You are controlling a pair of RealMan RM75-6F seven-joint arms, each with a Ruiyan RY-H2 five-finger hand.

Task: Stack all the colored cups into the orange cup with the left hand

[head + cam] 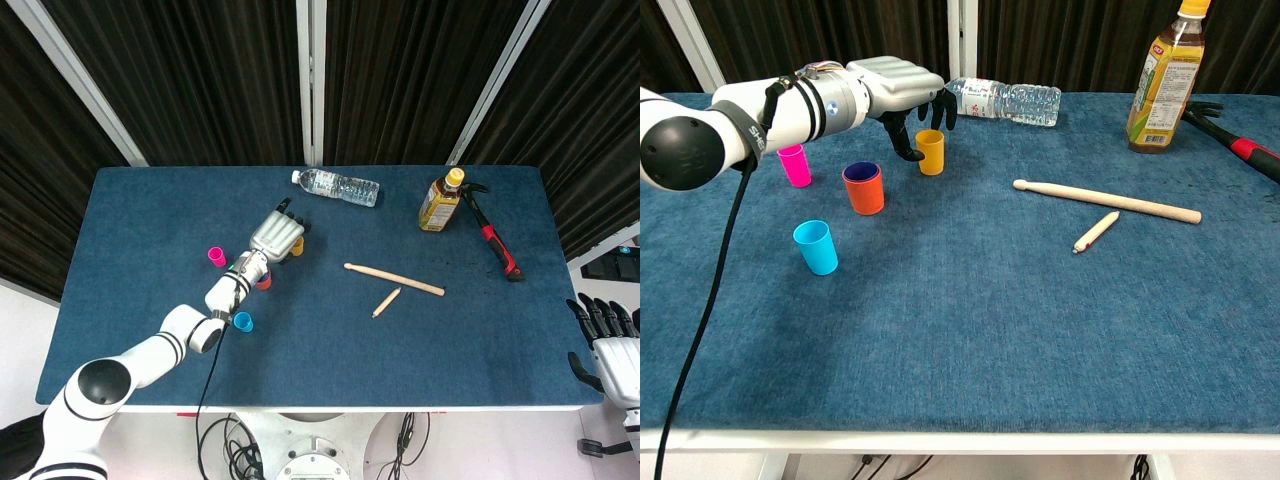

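Left hand (898,88) curls around yellow cup (930,151), fingers apart, grip unclear. Orange cup (864,191) holds dark cup inside; pink cup (793,164), blue cup (816,247) nearby. Bottle labels unreadable.

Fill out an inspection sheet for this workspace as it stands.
Surface: blue cloth table.
Job's things: orange cup with a dark blue cup inside; yellow cup, pink cup, cyan cup standing apart.
Clutter: water bottle lying down, juice bottle upright, hammer, drumstick, pencil.
Hands: left hand at the yellow cup, grip unclear; right hand off the table, open.
Cables: black cable along left arm.
Surroundings: dark curtains.
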